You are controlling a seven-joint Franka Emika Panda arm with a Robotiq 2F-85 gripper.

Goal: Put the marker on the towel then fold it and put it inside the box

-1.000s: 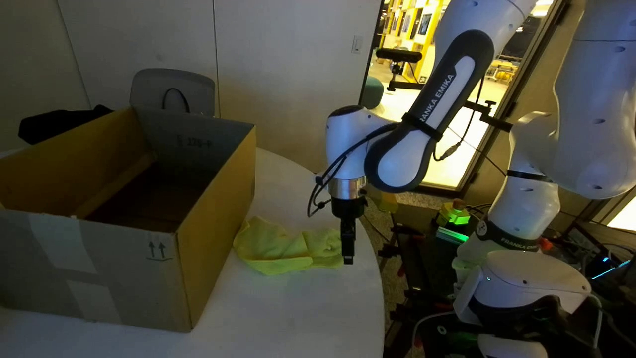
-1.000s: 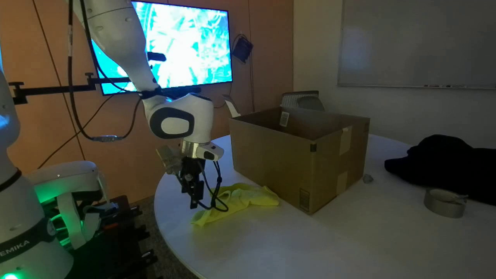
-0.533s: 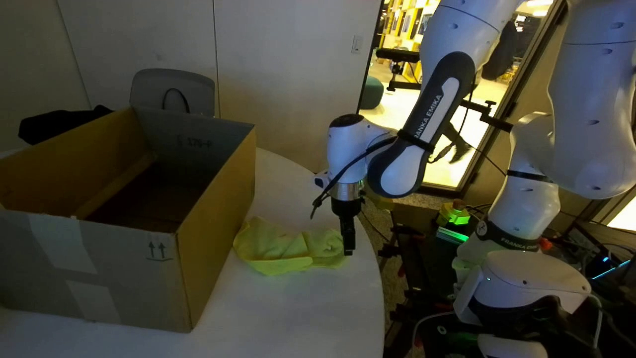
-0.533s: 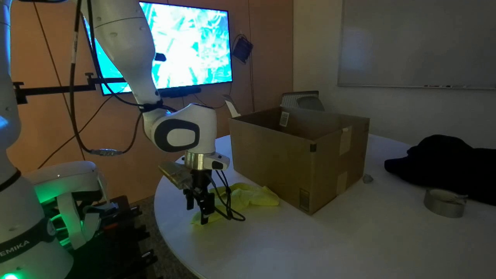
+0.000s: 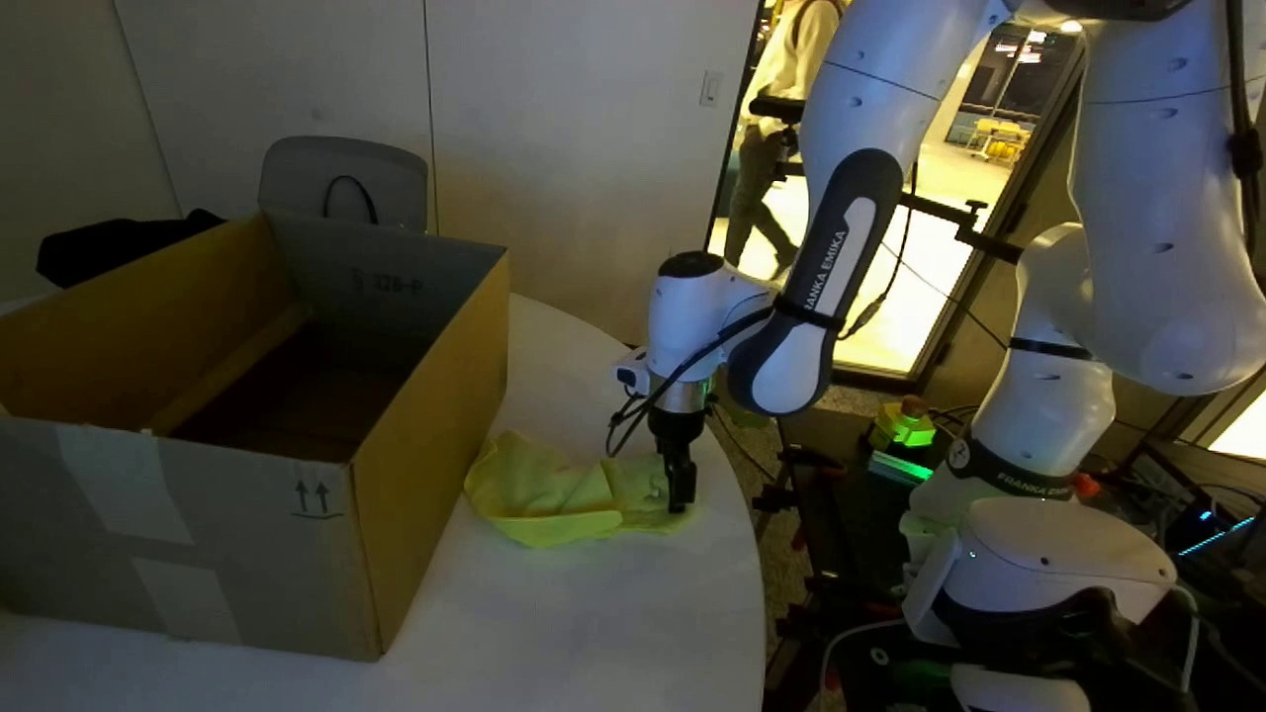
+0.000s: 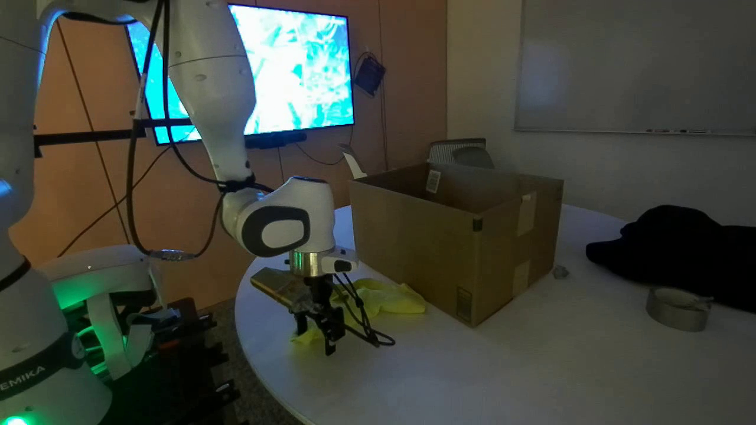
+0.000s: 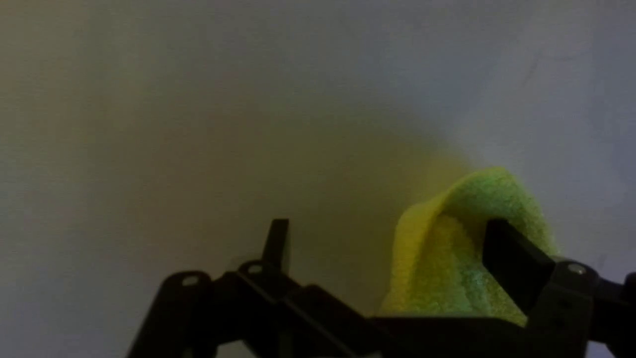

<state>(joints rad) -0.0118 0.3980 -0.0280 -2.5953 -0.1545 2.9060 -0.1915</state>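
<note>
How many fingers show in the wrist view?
2: one of the fingers near the picture's middle, the other farther right, seen against the towel. Both show plainly; none seems hidden.

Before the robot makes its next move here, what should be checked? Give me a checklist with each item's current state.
1. Gripper open: ok; its fingers stand apart.
2. Towel centred between the fingers: not ok; the wrist view shows it toward one finger.
3. Gripper touching the towel: cannot tell.
4. Marker on the towel: cannot tell; none can be made out, but folds or the gripper could hide it.
5. Towel folded neatly: not ok; it lies rumpled on the table.
6. Box open on top: ok.
</note>
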